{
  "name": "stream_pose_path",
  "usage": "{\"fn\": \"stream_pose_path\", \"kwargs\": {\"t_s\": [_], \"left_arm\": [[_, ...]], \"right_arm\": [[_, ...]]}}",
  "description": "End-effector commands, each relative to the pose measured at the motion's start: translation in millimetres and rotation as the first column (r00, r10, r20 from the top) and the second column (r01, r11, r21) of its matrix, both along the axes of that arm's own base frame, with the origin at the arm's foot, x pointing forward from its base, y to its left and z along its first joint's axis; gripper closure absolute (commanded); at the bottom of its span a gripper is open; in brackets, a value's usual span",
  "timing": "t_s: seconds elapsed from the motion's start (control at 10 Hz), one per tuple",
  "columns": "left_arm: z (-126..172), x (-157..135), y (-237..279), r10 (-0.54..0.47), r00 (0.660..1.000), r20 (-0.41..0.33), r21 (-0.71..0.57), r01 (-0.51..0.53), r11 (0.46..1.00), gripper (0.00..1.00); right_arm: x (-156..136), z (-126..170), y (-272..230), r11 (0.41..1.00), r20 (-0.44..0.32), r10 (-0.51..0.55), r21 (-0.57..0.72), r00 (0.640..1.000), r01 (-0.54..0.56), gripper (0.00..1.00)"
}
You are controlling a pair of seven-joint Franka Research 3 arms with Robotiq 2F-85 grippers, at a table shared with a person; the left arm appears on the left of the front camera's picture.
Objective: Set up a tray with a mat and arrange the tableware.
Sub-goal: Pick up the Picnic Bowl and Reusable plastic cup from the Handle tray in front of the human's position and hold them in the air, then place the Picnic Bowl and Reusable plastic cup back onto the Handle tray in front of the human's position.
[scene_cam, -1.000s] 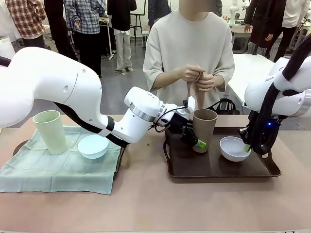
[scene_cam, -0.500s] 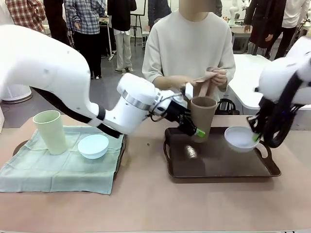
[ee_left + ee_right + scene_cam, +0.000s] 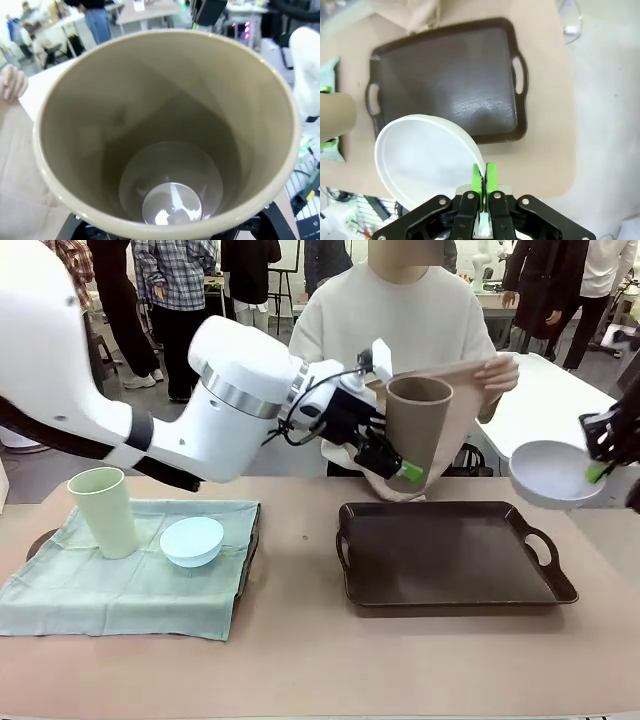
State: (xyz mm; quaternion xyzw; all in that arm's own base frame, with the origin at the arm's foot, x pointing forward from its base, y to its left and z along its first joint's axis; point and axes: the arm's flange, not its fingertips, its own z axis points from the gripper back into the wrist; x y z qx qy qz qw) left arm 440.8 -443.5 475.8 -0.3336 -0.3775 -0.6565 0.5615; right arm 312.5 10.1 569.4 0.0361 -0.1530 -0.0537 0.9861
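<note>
The brown tumbler (image 3: 420,425) hangs in the air above the dark brown tray (image 3: 450,558), with my left gripper (image 3: 404,469) shut on its lower wall. In the left wrist view I look down into that tumbler (image 3: 170,150). Off the tray's right end, my right gripper (image 3: 600,471) is shut on the rim of the whitish bowl (image 3: 552,472). The right wrist view has the green pads (image 3: 477,181) pinching the bowl (image 3: 425,160) above the tray (image 3: 445,75). A person holds a beige mat (image 3: 462,400) spread open behind the tumbler.
At the left, a pale green cloth (image 3: 120,585) covers a second tray and carries the pale green tumbler (image 3: 102,510) and the light blue bowl (image 3: 192,540). The person stands at the table's far side. Bare tabletop (image 3: 320,660) runs along the front.
Both arms rose off the brown tray: the left lifted the brown tumbler, the right carried the whitish bowl up and to the right. The person unfolded the beige mat.
</note>
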Motion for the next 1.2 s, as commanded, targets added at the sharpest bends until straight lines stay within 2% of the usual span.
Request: {"fn": "stream_pose_path", "kwargs": {"t_s": [0.0,0.1,0.2,1.1], "left_arm": [[13,-29,10,0.081,0.996,0.038,0.016,-0.081,0.997,1.00],[0,0,0,0.000,1.000,0.000,0.000,0.000,1.000,1.00],[0,0,0,0.000,1.000,0.000,0.000,0.000,1.000,1.00],[0,0,0,0.000,1.000,0.000,0.000,0.000,1.000,1.00]], "right_arm": [[-9,8,9,1.000,0.002,-0.008,-0.012,1.000,0.008,1.00],[0,4,10,1.000,-0.036,0.015,-0.016,0.999,-0.016,1.00],[-11,11,2,1.000,0.016,0.005,-0.004,1.000,-0.004,1.00],[-11,11,2,1.000,0.016,0.005,-0.004,1.000,-0.004,1.00]]}}
